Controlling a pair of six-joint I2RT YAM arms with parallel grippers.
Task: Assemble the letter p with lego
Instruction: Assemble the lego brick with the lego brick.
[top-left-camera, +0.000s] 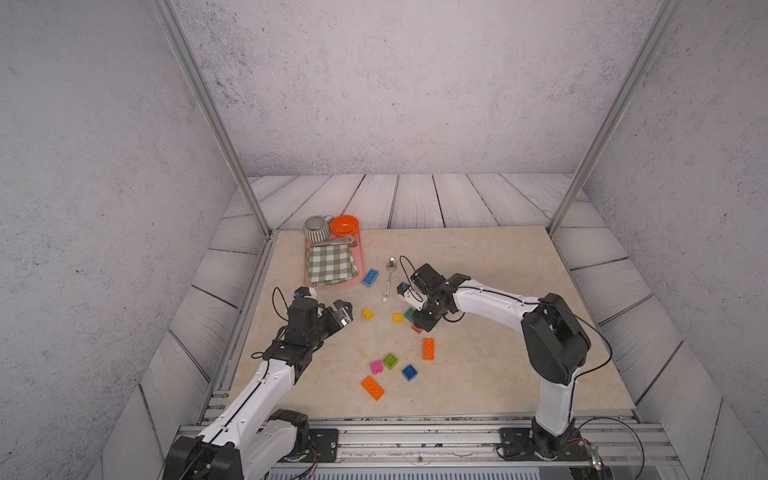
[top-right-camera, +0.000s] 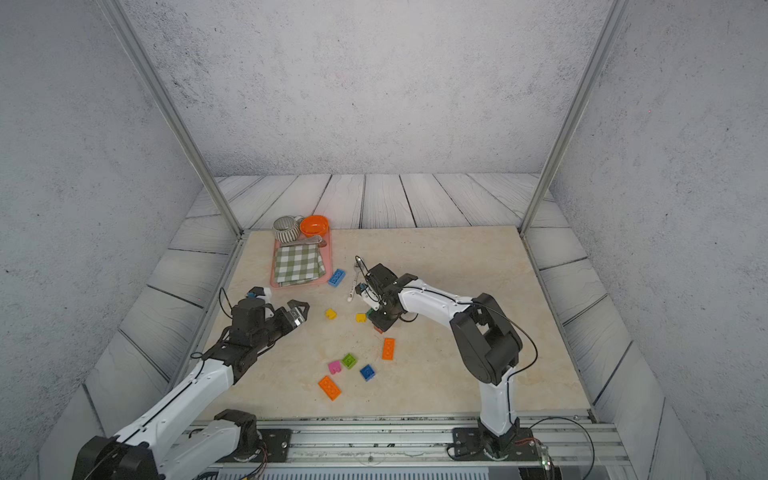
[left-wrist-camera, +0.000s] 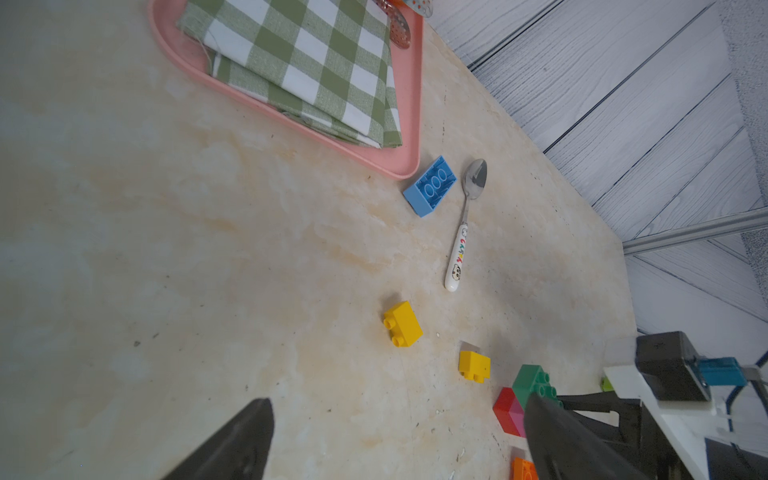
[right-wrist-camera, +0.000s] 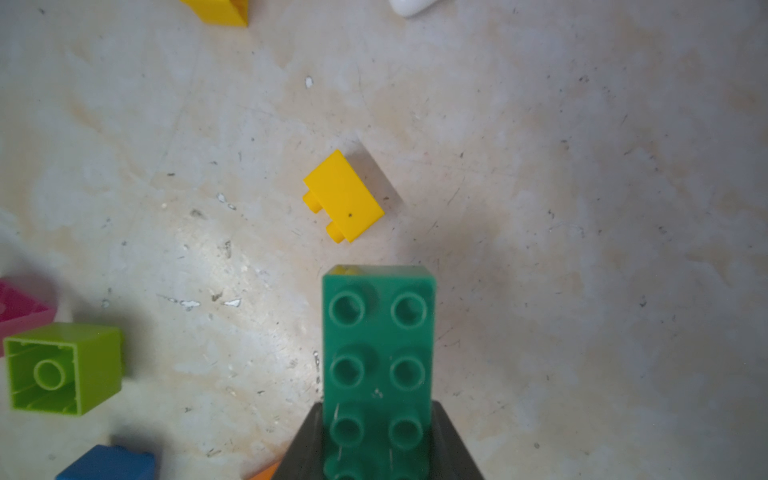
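Note:
My right gripper (right-wrist-camera: 378, 415) is shut on a dark green oblong lego brick (right-wrist-camera: 378, 353), studs facing the camera, held low over the table (top-left-camera: 409, 313). A red brick (left-wrist-camera: 505, 409) lies right under it; I cannot tell whether they touch. Two small yellow bricks (top-left-camera: 367, 313) (top-left-camera: 398, 318) lie between the arms. My left gripper (top-left-camera: 345, 311) hangs open and empty, left of the yellow bricks (left-wrist-camera: 402, 324). Nearer the front lie two orange oblong bricks (top-left-camera: 428, 348) (top-left-camera: 372, 387), a pink one (top-left-camera: 376, 367), a lime one (top-left-camera: 390, 360) and a blue one (top-left-camera: 409, 372).
A light blue oblong brick (top-left-camera: 370, 277) lies beside a metal spoon (top-left-camera: 390, 282). The pink tray (top-left-camera: 309, 286) at the back left holds a checked cloth (top-left-camera: 331, 264), a striped mug (top-left-camera: 316, 228) and an orange bowl (top-left-camera: 345, 224). Frame posts stand at the back corners.

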